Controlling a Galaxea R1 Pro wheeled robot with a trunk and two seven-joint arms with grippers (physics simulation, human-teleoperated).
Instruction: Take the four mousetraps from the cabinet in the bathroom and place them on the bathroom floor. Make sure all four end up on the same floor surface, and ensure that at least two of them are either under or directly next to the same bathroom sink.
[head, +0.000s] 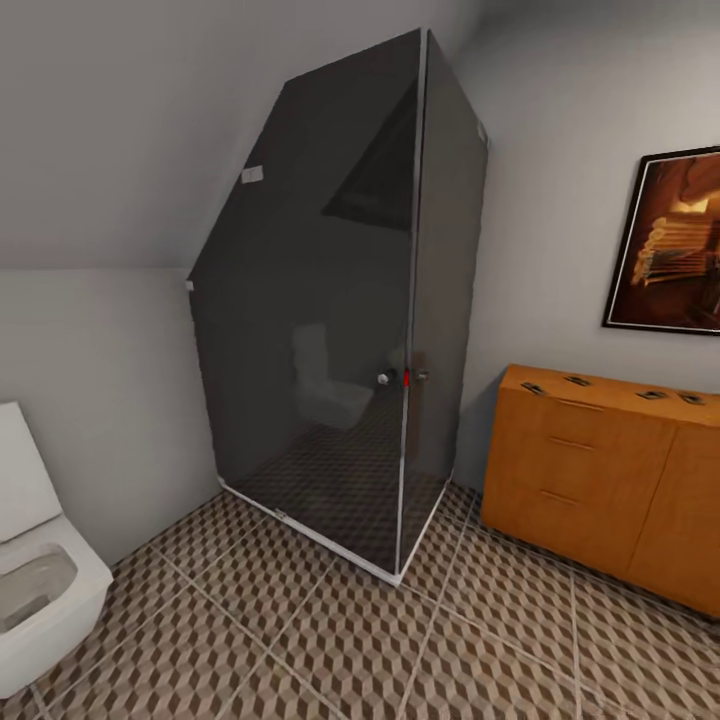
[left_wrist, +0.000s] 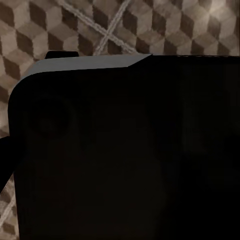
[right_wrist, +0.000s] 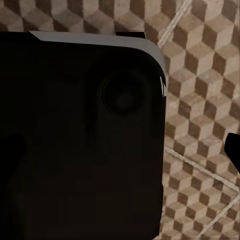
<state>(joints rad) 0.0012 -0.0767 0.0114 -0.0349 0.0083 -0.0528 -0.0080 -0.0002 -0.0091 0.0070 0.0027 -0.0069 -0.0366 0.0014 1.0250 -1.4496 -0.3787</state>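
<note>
From the head camera I see the bathroom floor running away from me, its cube-patterned tiles crossed by pale grout lines. Nearest on the left stands a white toilet against the grey wall. Farther in, at the middle, a dark glass shower enclosure rises to the sloped ceiling, with a small knob on its door. To the right of it, against the far wall, sits the cabinet, orange-brown with slim bar handles on its drawer fronts. On its flat top I can pick out the mousetraps, four small dark slabs spread in a row from left to right, the two on the right close together. Above the cabinet hangs a dark-framed picture.

In both wrist views I get a large black body with a pale grey upper edge close to the lens, and cube tiles beyond it. I cannot tell how far open either gripper is, or whether either has anything in its hold.
</note>
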